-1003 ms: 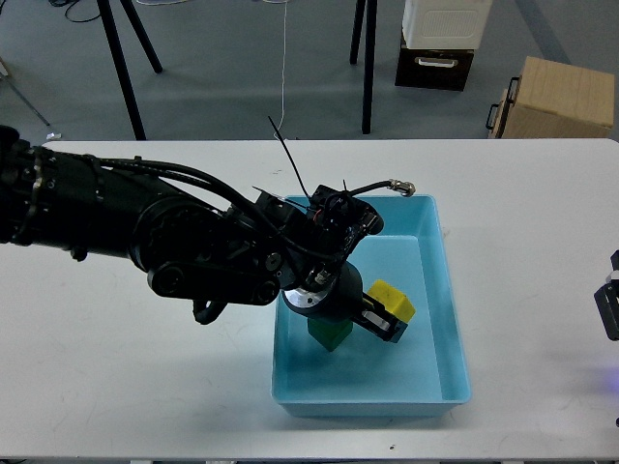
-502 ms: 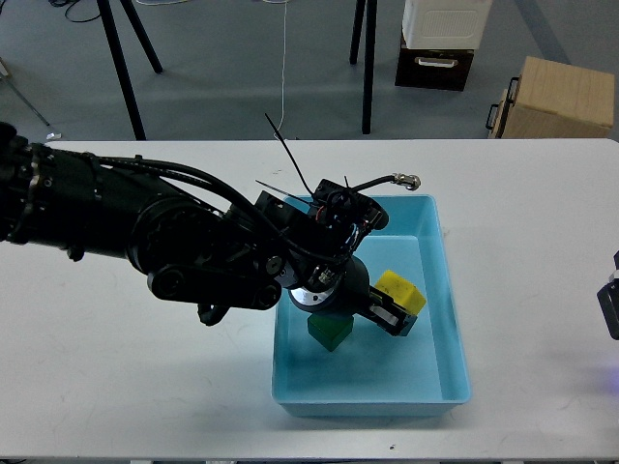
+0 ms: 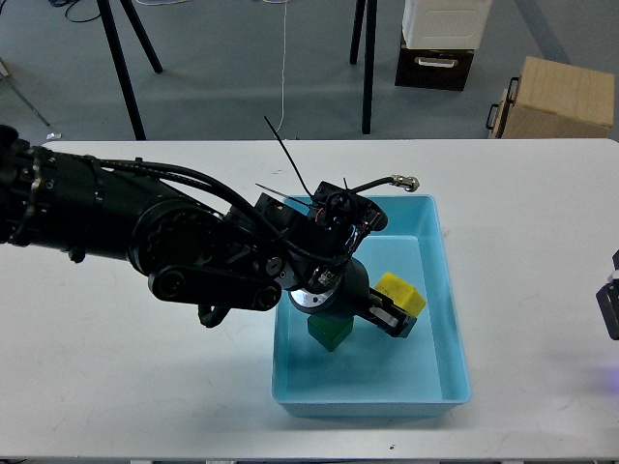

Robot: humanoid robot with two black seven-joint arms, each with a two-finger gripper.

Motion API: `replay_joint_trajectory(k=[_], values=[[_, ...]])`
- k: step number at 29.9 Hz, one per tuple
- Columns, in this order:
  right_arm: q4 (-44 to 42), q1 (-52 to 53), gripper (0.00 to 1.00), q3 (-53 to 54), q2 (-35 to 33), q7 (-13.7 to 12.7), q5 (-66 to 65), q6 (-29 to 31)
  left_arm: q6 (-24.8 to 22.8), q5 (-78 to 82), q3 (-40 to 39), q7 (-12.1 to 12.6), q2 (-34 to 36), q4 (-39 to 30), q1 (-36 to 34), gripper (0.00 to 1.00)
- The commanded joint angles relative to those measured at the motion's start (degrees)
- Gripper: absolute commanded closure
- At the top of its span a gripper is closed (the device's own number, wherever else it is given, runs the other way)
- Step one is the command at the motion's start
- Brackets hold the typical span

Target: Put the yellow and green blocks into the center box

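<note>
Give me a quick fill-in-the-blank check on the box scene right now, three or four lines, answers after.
1. The green block sits inside the light ____ box.
2. The arm reaching into the box is the robot's ____ arm.
3. The left gripper is right next to the ____ block.
4. The box rests on a ____ table.

Answers: blue; left; yellow; white

A lab or test space. A plain white bench (image 3: 116, 387) stands on a grey floor (image 3: 222, 68). Beyond its far edge rise black tripod legs (image 3: 121, 63) and a stand (image 3: 368, 68). Past the far right corner sit a wooden cabinet (image 3: 559, 97) and a white-and-black case (image 3: 440, 43).
</note>
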Motion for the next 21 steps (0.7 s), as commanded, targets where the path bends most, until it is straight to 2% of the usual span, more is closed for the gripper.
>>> replay_joint_trajectory(k=[1, 10, 14, 17, 21], values=[[0.1, 0.0, 0.0, 0.0, -0.1, 0.0, 0.0, 0.0, 0.0, 0.0, 0.0, 0.0, 0.0, 0.0, 0.0, 0.48], [0.1, 0.0, 0.0, 0.0, -0.1, 0.0, 0.1, 0.0, -0.2, 0.0, -0.1, 0.0, 0.0, 0.0, 0.1, 0.37], [0.1, -0.1, 0.0, 0.0, -0.1, 0.0, 0.0, 0.0, -0.1, -0.1, -0.1, 0.0, 0.0, 0.0, 0.3, 0.29], [0.1, 0.0, 0.0, 0.0, -0.1, 0.0, 0.0, 0.0, 0.0, -0.1, -0.2, 0.0, 0.0, 0.0, 0.3, 0.2], [0.1, -0.1, 0.0, 0.0, -0.1, 0.0, 0.1, 0.0, -0.1, -0.1, -0.4, 0.1, 0.0, 0.0, 0.4, 0.15]])
